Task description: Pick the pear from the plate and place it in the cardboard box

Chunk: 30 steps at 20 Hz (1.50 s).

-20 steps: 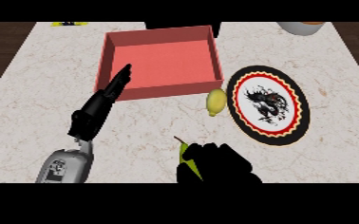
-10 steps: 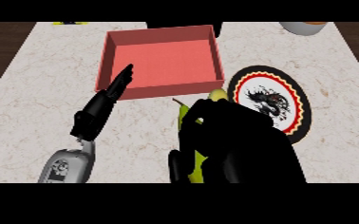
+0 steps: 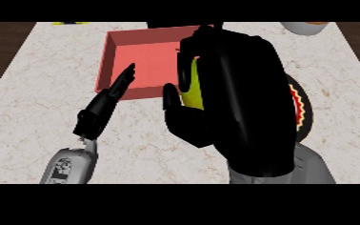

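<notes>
My right hand [image 3: 239,105] is raised close to the view. It covers the cardboard box's near right corner and most of the plate. Its fingers and thumb curl round a yellow-green thing, which looks like the pear [image 3: 191,83]; only a narrow strip of it shows. The box [image 3: 141,57] has red-pink walls and floor and lies at the back centre. Only the plate's black and red right rim [image 3: 301,108] shows past the hand. My left hand [image 3: 112,95] is held open above the counter, its straight fingers pointing at the box's near left wall.
A white bowl [image 3: 306,27] sits at the counter's far right edge. A small yellow item [image 3: 70,23] lies at the far left edge. The marble counter [image 3: 49,76] ends at dark floor on the left.
My right hand has risen from the near edge toward the box and now fills the middle of the view, hiding the yellow-green fruit beside the plate. The left hand has stayed put.
</notes>
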Tool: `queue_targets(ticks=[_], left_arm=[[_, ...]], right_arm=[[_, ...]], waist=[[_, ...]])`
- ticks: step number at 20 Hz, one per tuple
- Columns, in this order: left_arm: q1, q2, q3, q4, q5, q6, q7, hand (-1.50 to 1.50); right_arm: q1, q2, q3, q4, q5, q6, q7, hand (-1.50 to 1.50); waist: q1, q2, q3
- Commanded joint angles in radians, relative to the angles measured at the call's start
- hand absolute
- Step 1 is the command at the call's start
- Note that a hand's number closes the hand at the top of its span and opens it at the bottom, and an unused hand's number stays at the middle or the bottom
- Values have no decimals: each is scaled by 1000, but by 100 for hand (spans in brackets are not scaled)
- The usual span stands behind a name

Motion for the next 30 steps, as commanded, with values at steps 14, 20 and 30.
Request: queue_targets(ticks=[14, 20, 30], left_arm=[[33, -3, 1, 3, -1, -24, -34, 0], [13, -16, 5, 46, -18, -3, -54, 0], [-34, -32, 2, -8, -22, 10, 35, 0]], right_arm=[[-42, 3, -102, 606, 116, -257, -263, 150], [-1, 4, -150, 692, -119, -385, -219, -150], [65, 4, -277, 699, -298, -686, -516, -150]], waist=[[5, 3, 0], [11, 5, 0], [-2, 3, 2]])
